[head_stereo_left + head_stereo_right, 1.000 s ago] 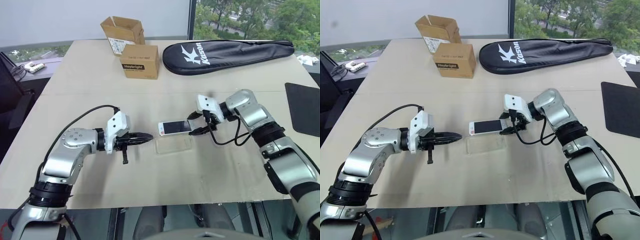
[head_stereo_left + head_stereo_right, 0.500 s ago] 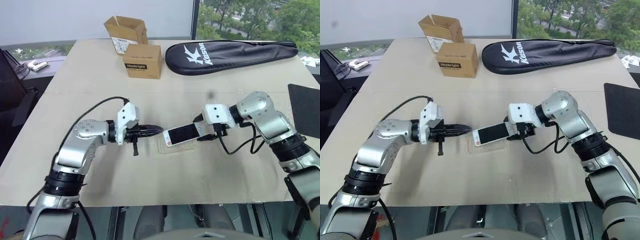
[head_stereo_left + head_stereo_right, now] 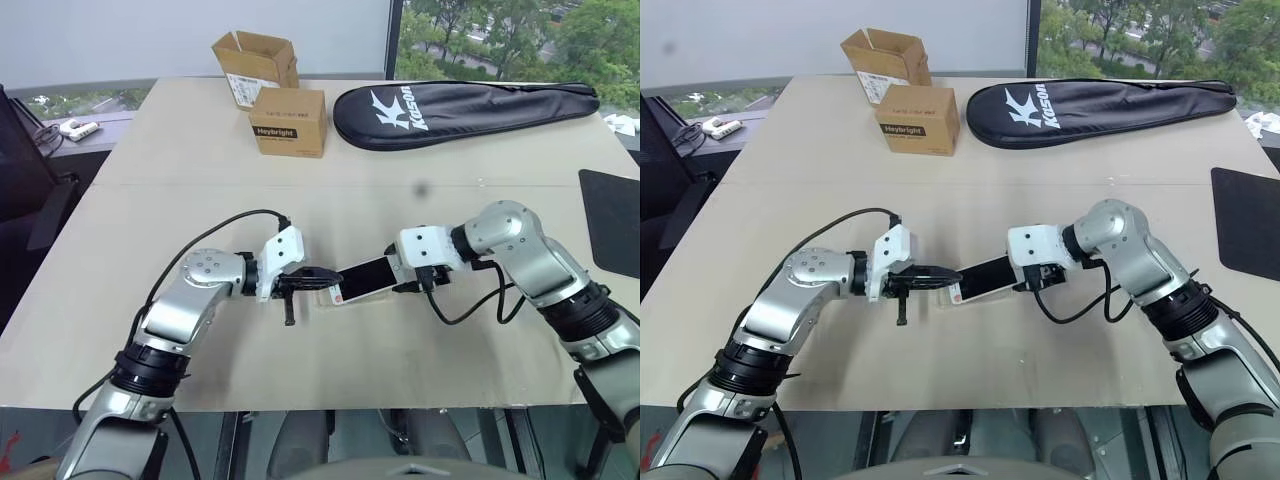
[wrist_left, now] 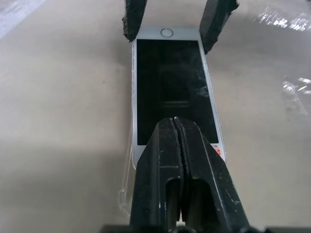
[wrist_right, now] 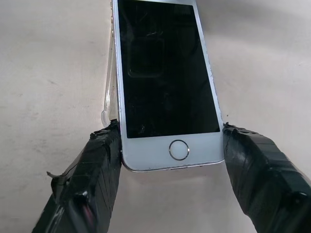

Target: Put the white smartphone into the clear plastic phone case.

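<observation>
The white smartphone (image 3: 364, 278), dark screen up, is gripped across its home-button end by my right gripper (image 3: 402, 272), which is partly open around it; a black pad (image 5: 95, 177) presses each long edge. The phone slopes down to the left, and its far end lies over the clear plastic phone case (image 5: 108, 102), of which a thin glossy rim (image 4: 125, 193) shows beside the phone. My left gripper (image 3: 332, 278) is shut with nothing in it, its joined fingertips (image 4: 176, 127) above the phone's far end. I cannot tell whether they touch the screen.
Two cardboard boxes (image 3: 289, 121) stand at the back of the tan table (image 3: 160, 200), one of them open (image 3: 254, 61). A black racket bag (image 3: 465, 100) lies at the back right, and a black mat (image 3: 612, 215) at the right edge.
My left gripper has moved right, up to the phone's far end. My right gripper has moved toward the front and tilted the phone down over the case. The camera has also shifted.
</observation>
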Available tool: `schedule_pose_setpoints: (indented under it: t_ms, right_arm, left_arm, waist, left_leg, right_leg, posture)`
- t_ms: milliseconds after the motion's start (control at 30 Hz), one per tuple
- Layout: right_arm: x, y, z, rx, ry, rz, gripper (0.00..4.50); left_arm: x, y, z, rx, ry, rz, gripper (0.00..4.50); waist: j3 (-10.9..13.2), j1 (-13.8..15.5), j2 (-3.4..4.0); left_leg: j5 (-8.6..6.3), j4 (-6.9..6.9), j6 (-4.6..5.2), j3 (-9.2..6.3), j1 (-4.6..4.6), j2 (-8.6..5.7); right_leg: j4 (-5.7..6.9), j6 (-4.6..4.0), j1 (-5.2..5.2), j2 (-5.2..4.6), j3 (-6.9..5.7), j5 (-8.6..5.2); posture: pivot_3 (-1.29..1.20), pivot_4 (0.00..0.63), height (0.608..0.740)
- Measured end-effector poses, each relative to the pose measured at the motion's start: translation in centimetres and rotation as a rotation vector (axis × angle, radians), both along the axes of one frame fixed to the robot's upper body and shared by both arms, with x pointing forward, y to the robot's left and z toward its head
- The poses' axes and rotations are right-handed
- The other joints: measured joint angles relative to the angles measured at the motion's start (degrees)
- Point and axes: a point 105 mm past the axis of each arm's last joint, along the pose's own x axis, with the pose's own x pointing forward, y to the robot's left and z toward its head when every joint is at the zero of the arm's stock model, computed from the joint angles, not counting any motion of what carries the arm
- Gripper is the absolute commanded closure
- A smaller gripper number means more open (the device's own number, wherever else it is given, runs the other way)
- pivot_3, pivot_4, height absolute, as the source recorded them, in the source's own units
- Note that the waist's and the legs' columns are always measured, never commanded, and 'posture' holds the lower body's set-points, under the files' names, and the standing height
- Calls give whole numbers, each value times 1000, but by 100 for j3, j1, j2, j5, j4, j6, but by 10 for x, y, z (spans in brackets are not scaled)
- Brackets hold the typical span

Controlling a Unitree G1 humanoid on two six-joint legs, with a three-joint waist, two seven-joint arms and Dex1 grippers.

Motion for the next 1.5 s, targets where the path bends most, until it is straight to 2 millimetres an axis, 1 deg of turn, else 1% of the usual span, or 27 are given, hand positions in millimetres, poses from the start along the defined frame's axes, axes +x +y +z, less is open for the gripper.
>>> schedule_pose_setpoints:
  t_ms: [100,233,867,1367,1500]
  right_arm:
    - [0,0,-1,-5,-2,-15,1751]
    - [0,-2,-4,-13,4,-36,1751]
    - [0,-3,-10,-40,9,-74,1751]
    - [-3,-3,-11,-53,20,-106,1751]
    - [-4,-3,-11,-53,24,-118,1751]
  left_arm:
    - [2,-3,-6,2,-3,21,4500]
    - [2,-5,-9,16,-26,26,4500]
    - [3,-9,-12,62,-52,24,4500]
    - [4,-10,-14,134,67,29,4500]
    - [3,-6,-13,167,105,33,4500]
  waist:
    - [0,0,0]
    - [0,1,0]
    - [-5,0,-1]
    - [-18,-1,-3]
    - [-21,-1,-1]
  left_leg:
    - [0,1,0,-1,0,0]
    - [0,1,0,-1,0,0]
    - [0,6,0,-2,5,0]
    - [0,8,0,-2,10,-1]
    - [0,9,0,-2,10,-1]
  right_leg:
    - [0,0,0,0,0,0]
    - [0,0,1,0,-1,0]
    - [1,0,6,0,0,0]
    - [3,1,11,1,0,0]
    - [3,1,11,1,-1,-1]
  posture:
    - [0,150,740]
    - [0,150,740]
    - [0,150,740]
    - [0,150,740]
    - [0,150,740]
